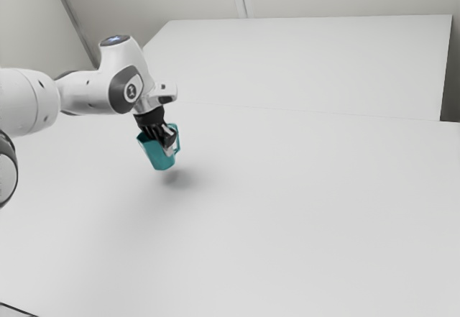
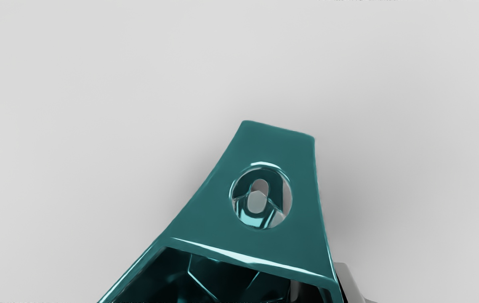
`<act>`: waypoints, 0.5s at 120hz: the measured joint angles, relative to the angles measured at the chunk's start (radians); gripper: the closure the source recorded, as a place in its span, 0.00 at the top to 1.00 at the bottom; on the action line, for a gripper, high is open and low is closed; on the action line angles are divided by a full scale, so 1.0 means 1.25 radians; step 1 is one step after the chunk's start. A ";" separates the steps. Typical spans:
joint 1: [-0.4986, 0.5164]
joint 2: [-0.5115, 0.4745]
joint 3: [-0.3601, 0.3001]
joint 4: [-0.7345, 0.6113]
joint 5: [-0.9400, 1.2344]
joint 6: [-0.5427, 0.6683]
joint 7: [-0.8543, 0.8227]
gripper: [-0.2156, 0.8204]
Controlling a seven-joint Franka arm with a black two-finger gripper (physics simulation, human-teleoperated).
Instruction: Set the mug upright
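Note:
In the exterior view, the black gripper [image 1: 169,144] is shut on the teal mug [image 1: 157,154] at its handle side. The mug hangs tilted over the table, its mouth up toward the exterior view's left and its base lower, with a shadow beneath. Its handle [image 1: 177,139] points to the exterior view's right. From the wrist, the teal mug [image 2: 277,147] shows an outer wall with a round hole and part of its dark inside. At the gripper [image 2: 325,291], one grey finger [image 2: 347,280] lies outside the mug's wall; the other's contact is hidden.
The white table [image 1: 302,209] spreads around and below the mug. Behind it stands a large white raised panel [image 1: 309,65], toward the exterior view's upper right. The arm reaches in from the exterior view's left.

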 joint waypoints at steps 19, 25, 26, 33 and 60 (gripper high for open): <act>-0.005 0.005 0.003 -0.023 0.020 0.070 -0.081 0.07; -0.006 0.009 0.008 -0.028 0.022 0.085 -0.103 0.07; -0.006 0.010 0.008 -0.029 0.022 0.087 -0.107 0.07; -0.006 0.016 0.011 -0.037 0.024 0.100 -0.130 0.07; -0.008 0.034 0.012 -0.056 0.026 0.122 -0.202 0.13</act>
